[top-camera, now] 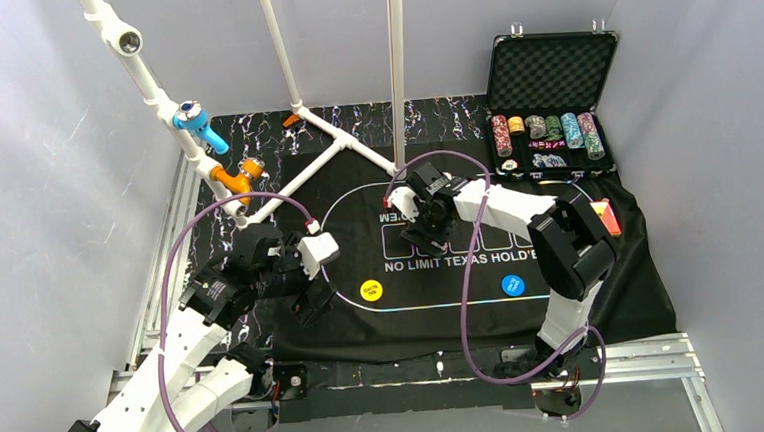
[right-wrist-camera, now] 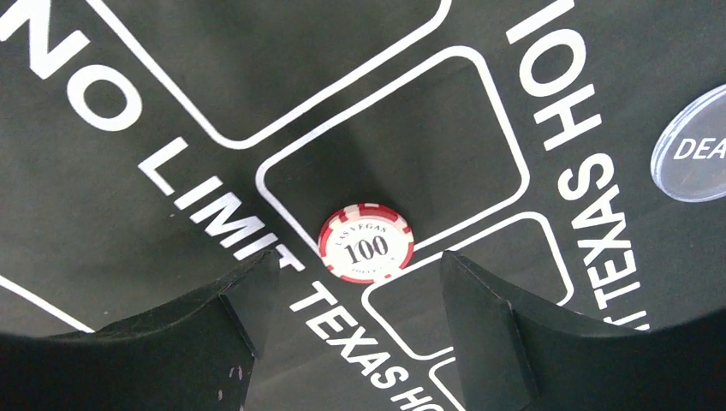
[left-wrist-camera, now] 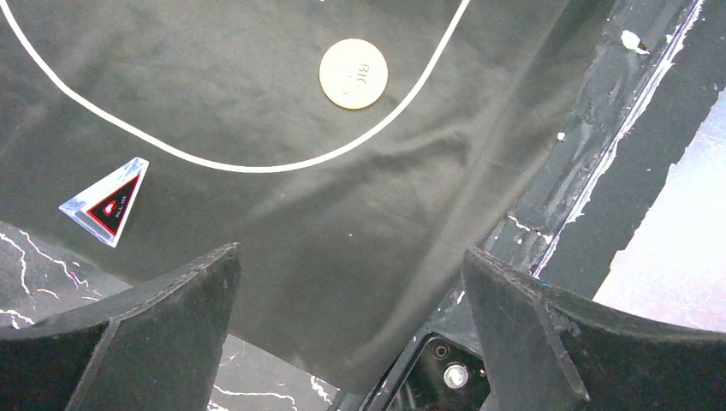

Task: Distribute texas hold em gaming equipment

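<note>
Two grippers hang over the mat (top-camera: 434,318), both empty. The left gripper (left-wrist-camera: 349,251) gapes wide, a yellow disc (left-wrist-camera: 353,74) well ahead of its jaws. Only the right wrist view shows the red chip (right-wrist-camera: 366,242), lying untouched between the parted jaws of the right gripper (right-wrist-camera: 360,254).

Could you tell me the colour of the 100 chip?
The chip is red and white; right wrist view.
</note>
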Motion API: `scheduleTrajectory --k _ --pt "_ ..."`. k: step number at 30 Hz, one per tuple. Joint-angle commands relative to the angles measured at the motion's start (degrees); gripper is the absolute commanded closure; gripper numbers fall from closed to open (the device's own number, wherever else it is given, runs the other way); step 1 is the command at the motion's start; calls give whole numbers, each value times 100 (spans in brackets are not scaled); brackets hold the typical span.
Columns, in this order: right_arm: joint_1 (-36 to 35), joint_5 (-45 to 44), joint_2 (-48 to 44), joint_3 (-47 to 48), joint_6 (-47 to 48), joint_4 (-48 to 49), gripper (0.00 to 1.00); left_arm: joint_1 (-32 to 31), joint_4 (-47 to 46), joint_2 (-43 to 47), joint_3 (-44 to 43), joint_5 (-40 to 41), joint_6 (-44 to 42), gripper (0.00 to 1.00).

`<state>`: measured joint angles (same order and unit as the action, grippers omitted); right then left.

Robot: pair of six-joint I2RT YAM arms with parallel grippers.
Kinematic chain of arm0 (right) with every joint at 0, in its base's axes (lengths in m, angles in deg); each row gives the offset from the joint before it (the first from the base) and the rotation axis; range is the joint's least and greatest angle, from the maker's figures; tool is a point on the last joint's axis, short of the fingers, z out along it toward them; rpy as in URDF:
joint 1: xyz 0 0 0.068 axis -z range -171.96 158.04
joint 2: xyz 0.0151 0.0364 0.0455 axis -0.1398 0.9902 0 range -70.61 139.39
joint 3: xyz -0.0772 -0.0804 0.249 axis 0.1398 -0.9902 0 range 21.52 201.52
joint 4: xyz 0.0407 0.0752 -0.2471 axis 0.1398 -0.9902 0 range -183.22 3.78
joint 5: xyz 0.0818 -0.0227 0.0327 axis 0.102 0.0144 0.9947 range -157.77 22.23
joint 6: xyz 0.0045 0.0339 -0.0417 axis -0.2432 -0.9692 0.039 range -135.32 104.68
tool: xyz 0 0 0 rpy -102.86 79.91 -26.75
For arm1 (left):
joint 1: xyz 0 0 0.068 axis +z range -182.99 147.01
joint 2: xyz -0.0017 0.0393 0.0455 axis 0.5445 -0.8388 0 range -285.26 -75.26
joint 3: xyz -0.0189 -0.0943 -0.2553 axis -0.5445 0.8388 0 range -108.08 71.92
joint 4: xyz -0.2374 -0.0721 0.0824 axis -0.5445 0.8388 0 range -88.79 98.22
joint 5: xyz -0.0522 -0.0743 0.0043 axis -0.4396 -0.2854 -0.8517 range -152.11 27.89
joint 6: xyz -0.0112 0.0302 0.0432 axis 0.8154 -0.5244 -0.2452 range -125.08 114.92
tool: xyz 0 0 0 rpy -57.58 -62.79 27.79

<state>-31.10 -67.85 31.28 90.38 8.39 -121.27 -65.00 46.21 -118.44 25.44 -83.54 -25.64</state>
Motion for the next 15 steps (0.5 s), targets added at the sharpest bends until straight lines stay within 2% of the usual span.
scheduleTrajectory --k 1,9,15 --pt "-33 -234 144 180 -76 231 24 28 49 73 51 -10 -20 1" --pt "-33 -311 315 174 -61 240 32 28 46 72 80 9 -39 1" --pt "-33 -237 171 149 -41 112 48 28 47 73 78 -1 -35 1"
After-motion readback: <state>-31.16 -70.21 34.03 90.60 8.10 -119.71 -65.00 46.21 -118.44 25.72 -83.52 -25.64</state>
